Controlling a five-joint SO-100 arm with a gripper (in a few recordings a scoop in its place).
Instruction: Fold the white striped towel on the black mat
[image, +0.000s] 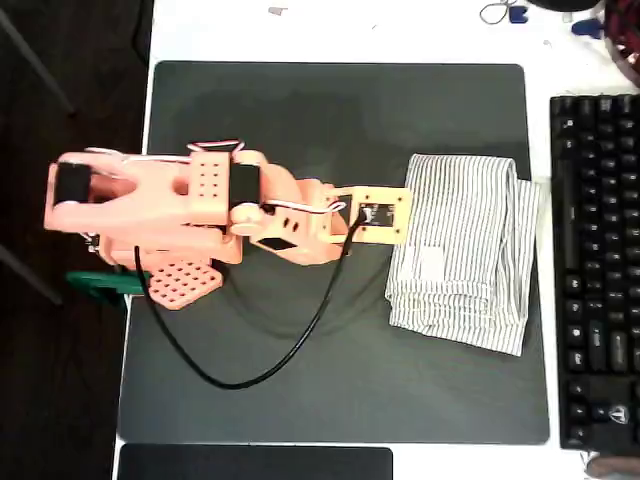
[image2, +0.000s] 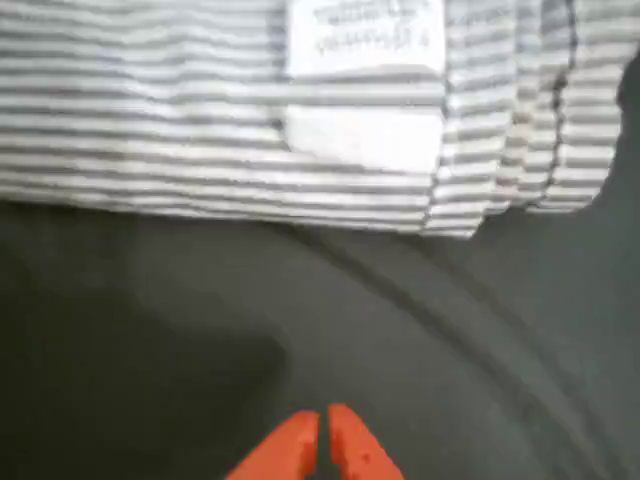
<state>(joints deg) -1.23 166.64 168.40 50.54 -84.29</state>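
Overhead view: the black mat (image: 300, 380) covers a white table (image: 400, 30), with a keyboard (image: 597, 270) along its right edge. The white striped towel (image: 465, 250) lies folded on the mat's right part.

Wrist view: the gripper (image2: 322, 445), tips closed and empty, hangs above bare mat (image2: 200, 340), the towel (image2: 200, 110) apart beyond it.

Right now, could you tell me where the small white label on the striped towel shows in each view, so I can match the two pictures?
Overhead view: the label lies on the lower left part of the white striped towel, right of centre on the black mat.
Wrist view: the label sits at the top edge, right of centre, above the gripper.
Shared landmark: the towel's layered folded edges beside the label.
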